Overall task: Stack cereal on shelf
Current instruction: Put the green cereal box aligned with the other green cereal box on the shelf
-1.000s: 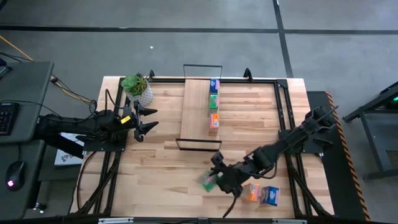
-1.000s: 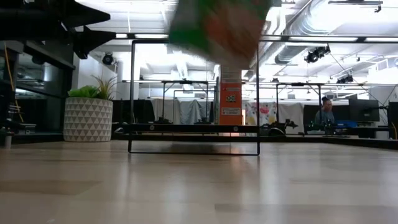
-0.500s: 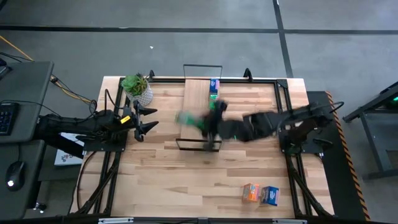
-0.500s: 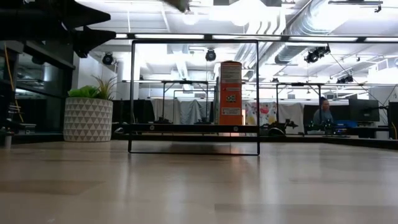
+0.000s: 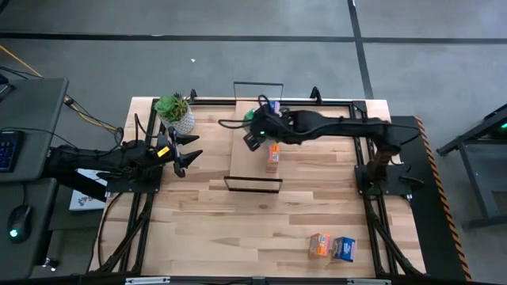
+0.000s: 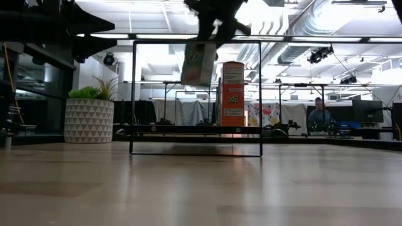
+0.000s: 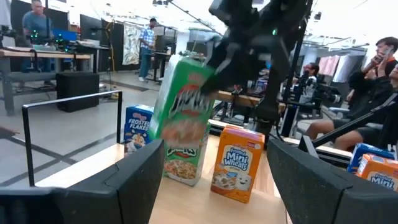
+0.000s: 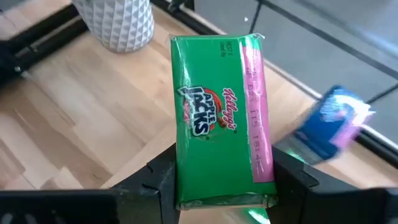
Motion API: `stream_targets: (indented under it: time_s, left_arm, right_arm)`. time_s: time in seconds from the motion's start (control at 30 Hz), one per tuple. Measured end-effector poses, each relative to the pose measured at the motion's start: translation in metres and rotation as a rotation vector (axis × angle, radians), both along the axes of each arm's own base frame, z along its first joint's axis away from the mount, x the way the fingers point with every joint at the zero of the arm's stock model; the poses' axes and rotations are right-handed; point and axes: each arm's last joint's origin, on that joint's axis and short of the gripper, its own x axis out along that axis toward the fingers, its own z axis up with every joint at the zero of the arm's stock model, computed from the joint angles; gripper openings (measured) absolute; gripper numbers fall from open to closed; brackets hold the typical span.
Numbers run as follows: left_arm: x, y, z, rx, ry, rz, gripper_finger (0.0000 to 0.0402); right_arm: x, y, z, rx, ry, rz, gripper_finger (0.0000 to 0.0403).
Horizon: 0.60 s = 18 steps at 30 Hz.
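The green Apple Jacks box (image 8: 219, 121) is held in the air above the shelf (image 5: 247, 150), clamped between the fingers of the right gripper (image 5: 255, 131), which grips it near one short end so that its long axis runs straight out ahead of the jaws. In the low view the box (image 6: 197, 63) hangs clear of the plank, tilted, just beside the upright orange Mini-Wheats box (image 6: 233, 94). The left wrist view shows the row it has to join: a blue Frosted Flakes box (image 7: 138, 127) nearest the shelf's far end, a second green box (image 7: 185, 163) standing next, then the orange one (image 7: 238, 163).

The row runs along the shelf's right edge, so the bare plank lies to the left of it and toward the near end. An orange box (image 5: 320, 245) and a blue box (image 5: 344, 248) wait near the table's front right corner. The left gripper (image 5: 187, 155), fingers spread wide and holding nothing, waits at the table's left edge near the potted plant (image 5: 176, 112).
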Motion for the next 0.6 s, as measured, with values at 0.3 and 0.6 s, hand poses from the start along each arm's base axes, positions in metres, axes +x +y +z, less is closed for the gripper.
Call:
stream_targets:
  time_s: [0.3, 0.6]
  left_arm:
    - [0.000, 0.000, -0.003, -0.008, 0.027, -0.005, 0.0275]
    - [0.000, 0.000, -0.003, -0.008, 0.027, -0.006, 0.0275]
  right_arm:
    - [0.018, -0.009, -0.030, 0.106, 0.017, -0.040, 0.0165]
    - [0.021, -0.009, -0.038, 0.143, 0.019, -0.062, 0.0165]
